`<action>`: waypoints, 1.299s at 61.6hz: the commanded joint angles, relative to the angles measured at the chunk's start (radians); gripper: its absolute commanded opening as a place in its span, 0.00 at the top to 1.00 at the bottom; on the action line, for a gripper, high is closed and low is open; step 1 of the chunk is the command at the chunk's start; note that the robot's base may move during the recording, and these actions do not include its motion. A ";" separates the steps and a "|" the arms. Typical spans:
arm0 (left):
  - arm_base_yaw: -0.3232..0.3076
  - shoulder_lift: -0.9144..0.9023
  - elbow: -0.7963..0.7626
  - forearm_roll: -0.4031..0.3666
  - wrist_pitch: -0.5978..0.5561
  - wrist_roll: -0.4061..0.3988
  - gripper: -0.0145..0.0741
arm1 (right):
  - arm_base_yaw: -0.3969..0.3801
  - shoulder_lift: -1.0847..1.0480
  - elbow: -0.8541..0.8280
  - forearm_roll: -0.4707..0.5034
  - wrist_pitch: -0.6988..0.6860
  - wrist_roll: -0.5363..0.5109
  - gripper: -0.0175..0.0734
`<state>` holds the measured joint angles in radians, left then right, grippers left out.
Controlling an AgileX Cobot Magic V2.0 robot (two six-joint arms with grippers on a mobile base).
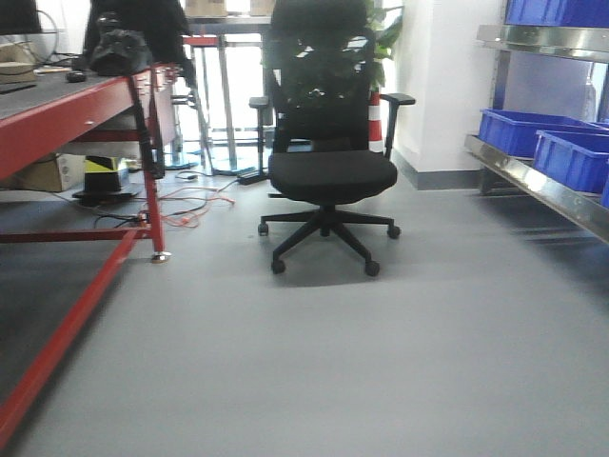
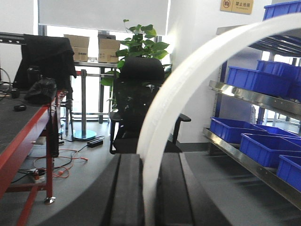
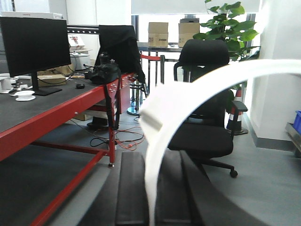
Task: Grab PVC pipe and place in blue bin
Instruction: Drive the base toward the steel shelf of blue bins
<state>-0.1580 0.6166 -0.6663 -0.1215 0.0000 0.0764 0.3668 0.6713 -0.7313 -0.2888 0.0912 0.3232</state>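
Your left end effector (image 2: 150,162) has its two dark fingers (image 2: 128,188) drawn in tight against a white pipe (image 2: 175,89), which rises from between them and bows up and over to the right, in front of the blue bins (image 2: 256,80) on the metal shelf (image 2: 254,98). Your right end effector (image 3: 150,160) is likewise clamped on a white pipe (image 3: 164,113) that curves rightward across the black chair (image 3: 202,139), with the red table (image 3: 47,101) to its left. You cannot tell from these views whether it is one pipe or two, but it is held in the air, outside every bin.
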 commanded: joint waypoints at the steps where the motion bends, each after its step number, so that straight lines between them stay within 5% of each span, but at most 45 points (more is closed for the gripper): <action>1: -0.006 -0.005 -0.001 -0.008 -0.026 -0.001 0.96 | 0.001 -0.007 -0.004 -0.011 -0.025 -0.005 0.99; 80: -0.006 -0.005 -0.001 -0.008 -0.026 -0.001 0.96 | 0.001 -0.007 -0.004 -0.011 -0.025 -0.005 0.99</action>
<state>-0.1580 0.6166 -0.6663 -0.1215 0.0000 0.0764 0.3668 0.6713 -0.7313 -0.2888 0.0912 0.3232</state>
